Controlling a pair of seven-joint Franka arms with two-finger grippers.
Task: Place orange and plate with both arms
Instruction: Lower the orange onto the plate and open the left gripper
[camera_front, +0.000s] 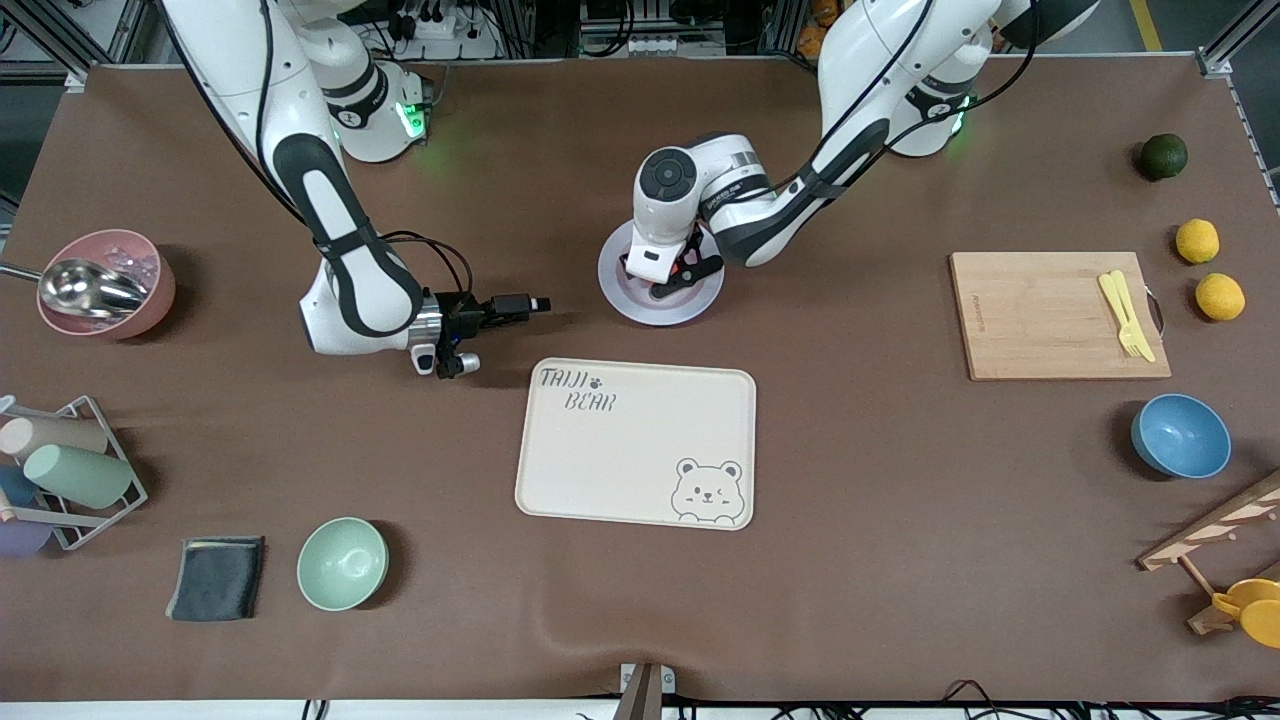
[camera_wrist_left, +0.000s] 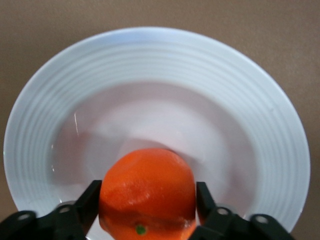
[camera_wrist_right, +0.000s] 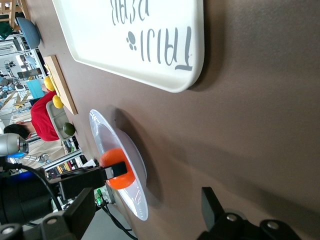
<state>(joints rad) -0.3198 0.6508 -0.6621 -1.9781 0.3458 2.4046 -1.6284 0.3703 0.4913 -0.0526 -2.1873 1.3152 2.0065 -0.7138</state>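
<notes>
I have the left gripper (camera_wrist_left: 147, 207) low over the plate (camera_front: 615, 285), with the orange (camera_wrist_left: 148, 192) between its fingers (camera_wrist_left: 87, 202). The fingers stand on both sides of the fruit, but I cannot tell if they press it or are just letting go. The orange sits in the sunken centre of the plate, a little toward the rim. The plate lies on the table farther from the front camera than the bear tray (camera_front: 636, 443), near it but not touching.

The orange looks firm and glossy, so I judge it light but slippery, and being round it can roll inside the plate if it is moved fast. The plate seems stiff, shallow and probably breakable; its wide rim is the place to take it, from the side.

The right gripper (camera_front: 495, 335) hovers open over bare table beside the tray's corner, toward the right arm's end, and it waits. Between it and the plate the cloth is free, so there is room for a side approach. The tray is empty and close, an easy place to go.
</notes>
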